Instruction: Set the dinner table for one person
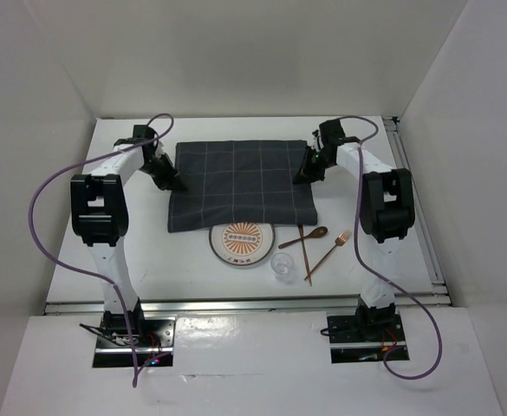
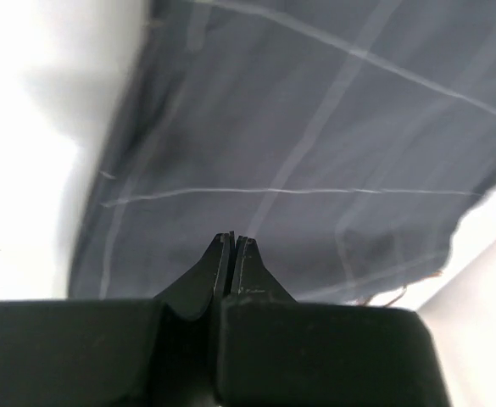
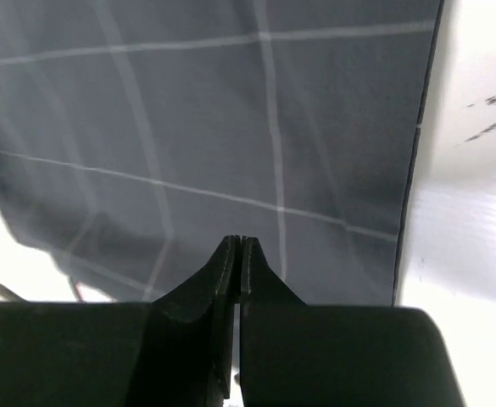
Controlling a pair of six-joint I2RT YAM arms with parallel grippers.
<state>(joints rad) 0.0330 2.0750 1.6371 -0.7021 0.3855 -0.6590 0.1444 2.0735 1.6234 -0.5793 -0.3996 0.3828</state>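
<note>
Both jaws pressed together: left gripper, right gripper above mat near its side edges, not pinching it; hem overlapping plate.

Plate, toward the bench near edge: far rim hidden under mat.
Mat: cut off in both wrist views; its side toward the bench's left edge blurred.
My left fingers and right fingers: they pinch no cloth.

Left hand reached forward, fingers pressed together; right hand same
</note>
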